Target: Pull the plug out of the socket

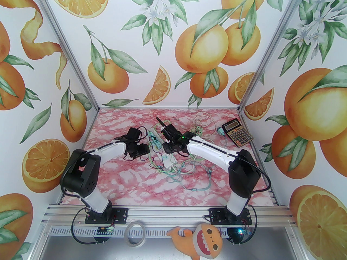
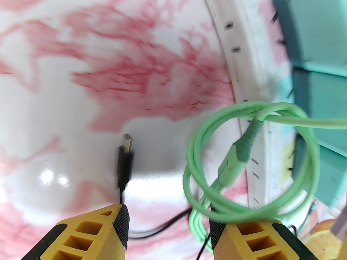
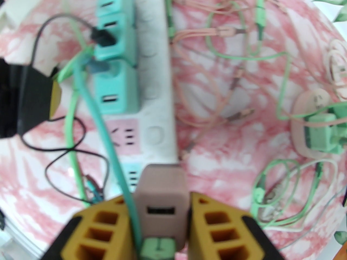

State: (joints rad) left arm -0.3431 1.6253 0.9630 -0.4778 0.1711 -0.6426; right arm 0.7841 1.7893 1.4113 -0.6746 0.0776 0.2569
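Observation:
A white power strip [image 3: 154,91] [image 1: 170,160] lies mid-table with teal plugs [image 3: 116,91] in its far sockets. My right gripper [image 3: 160,215] [image 1: 168,146] is shut on a mauve USB charger plug [image 3: 161,196] over the strip's near end. Whether its prongs sit in the socket is hidden. My left gripper [image 2: 168,226] [image 1: 143,149] stands open just left of the strip, low over the table. A black cable connector [image 2: 126,158] and a green cable loop [image 2: 244,158] lie ahead of its fingers.
Tangled green and pink cables [image 3: 230,64] spread right of the strip, with a pink-and-green charger [image 3: 317,129] among them. A calculator [image 1: 237,132] sits at the back right. A black cable [image 3: 62,156] loops on the strip's left.

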